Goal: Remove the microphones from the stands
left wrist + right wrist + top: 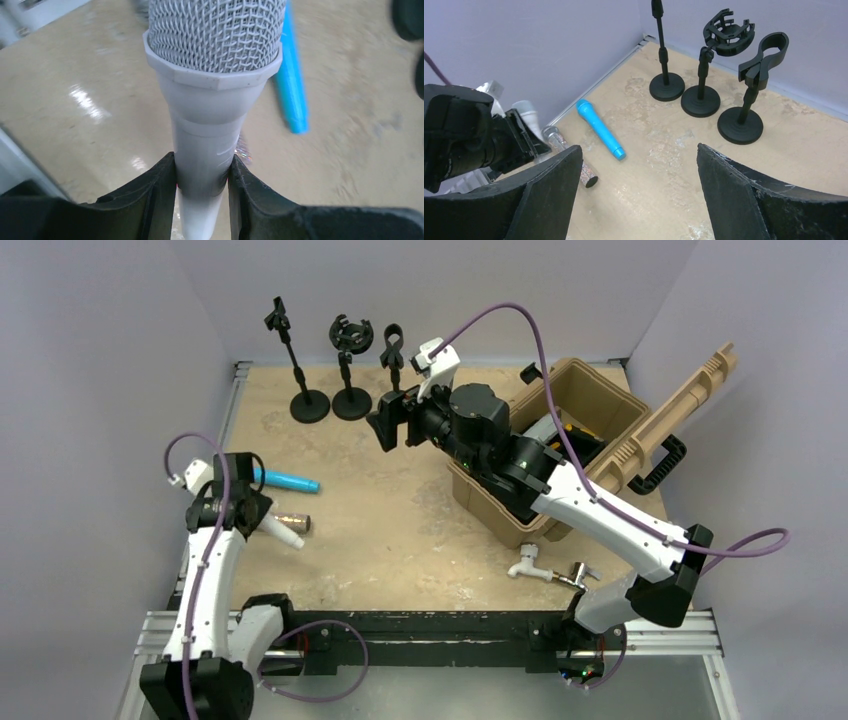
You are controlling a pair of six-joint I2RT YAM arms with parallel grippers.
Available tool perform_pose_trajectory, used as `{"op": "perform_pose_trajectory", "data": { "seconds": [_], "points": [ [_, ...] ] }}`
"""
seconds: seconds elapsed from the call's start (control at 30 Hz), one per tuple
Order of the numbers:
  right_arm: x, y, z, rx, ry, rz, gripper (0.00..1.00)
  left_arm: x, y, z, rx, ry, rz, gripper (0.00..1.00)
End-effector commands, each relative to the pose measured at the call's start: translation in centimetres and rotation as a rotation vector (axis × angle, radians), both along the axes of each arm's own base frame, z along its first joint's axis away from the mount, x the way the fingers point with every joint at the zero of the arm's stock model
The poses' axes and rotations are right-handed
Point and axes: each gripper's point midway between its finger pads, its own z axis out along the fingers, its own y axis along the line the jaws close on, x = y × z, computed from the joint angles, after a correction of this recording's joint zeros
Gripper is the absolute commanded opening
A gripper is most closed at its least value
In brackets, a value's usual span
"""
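Near the table's (400, 530) left edge, left hand (202, 175) pinches white microphone (212, 90); right hand (638, 150) spread.

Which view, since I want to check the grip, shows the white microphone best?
The left wrist view: the white microphone fills it, mesh head sharp, handle pinched between the left gripper fingers. The top view shows only a small white part of it under that arm; the right wrist view shows just a distant white bit.

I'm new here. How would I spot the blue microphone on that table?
On the tan table, look left, beyond the left gripper. The blue microphone lies flat there. It alone is bright blue: the glittery microphone beside it is silvery, the gripped microphone white.
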Motion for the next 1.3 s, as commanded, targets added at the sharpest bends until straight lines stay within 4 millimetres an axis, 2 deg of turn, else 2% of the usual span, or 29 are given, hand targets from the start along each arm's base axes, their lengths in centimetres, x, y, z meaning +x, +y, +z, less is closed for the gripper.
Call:
{"op": "perform_pose_trajectory", "data": {
  "seconds": [0.0,0.1,0.23,0.4,0.67,0.8,1.0,1.17,1.27],
  "points": [
    [-0.2,-0.9,2.1,0.05,-0.045,-0.021,0.82,-5.1,4.1,-1.3,-0.007,0.136,0.382,0.0],
    [-0.3,-1.0,2.3,0.053,-0.047,-0.017,0.82,-6.8,5.4,-2.2,0.003,0.149,0.503,0.0],
    [-0.5,-1.0,2.4,0.058,-0.053,-0.008,0.81,-7.1,5.6,-3.2,-0.05,0.142,0.568,0.0],
    [-0.6,-1.0,2.9,0.072,-0.062,-0.003,0.81,-7.5,5.3,-5.5,-0.134,0.199,0.657,0.0],
    [-0.7,-1.4,3.0,0.077,-0.074,-0.008,0.81,-8.3,5.6,-8.3,-0.175,0.232,0.727,0.01],
    [-0.6,-1.3,2.9,0.075,-0.078,-0.008,0.81,-8.5,5.4,-9.6,-0.222,0.257,0.745,0.05],
    [-0.6,-1.2,2.9,0.077,-0.084,-0.006,0.81,-7.6,5.5,-10.9,-0.281,0.259,0.753,0.1],
    [-0.5,-1.1,2.7,0.078,-0.083,-0.004,0.81,-6.6,5.3,-12.2,-0.375,0.263,0.74,0.24],
    [-0.5,-1.1,2.7,0.079,-0.084,-0.005,0.81,-6.8,5.0,-12.8,-0.395,0.281,0.744,0.29]
  ]
}}
